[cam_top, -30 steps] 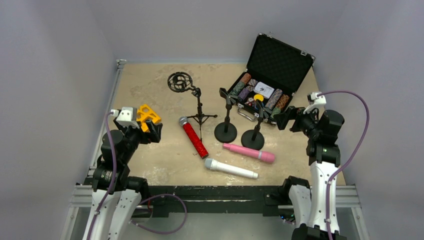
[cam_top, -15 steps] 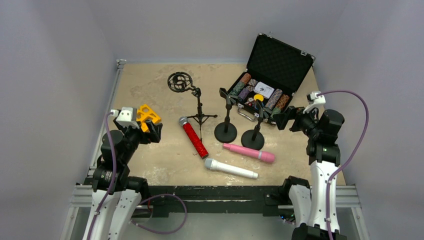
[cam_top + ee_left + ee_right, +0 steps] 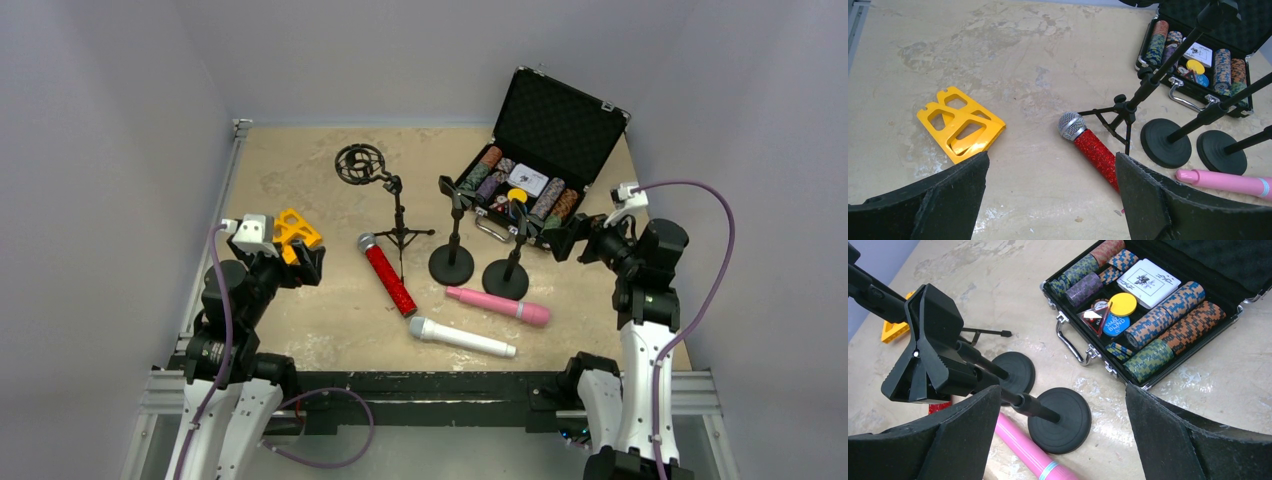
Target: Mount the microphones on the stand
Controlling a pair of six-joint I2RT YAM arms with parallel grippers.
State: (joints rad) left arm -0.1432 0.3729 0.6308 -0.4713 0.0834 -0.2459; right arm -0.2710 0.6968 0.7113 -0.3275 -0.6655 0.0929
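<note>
Hovering with left gripper and right gripper spread, empty; round-base stands crowd together, so reaching the pink microphone risks toppling one.

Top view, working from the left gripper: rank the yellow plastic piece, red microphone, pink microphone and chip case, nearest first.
1. yellow plastic piece, just beside the left gripper, left side of the table.
2. red microphone, centre.
3. pink microphone, right of centre, towards the near edge.
4. chip case, far right corner.
</note>
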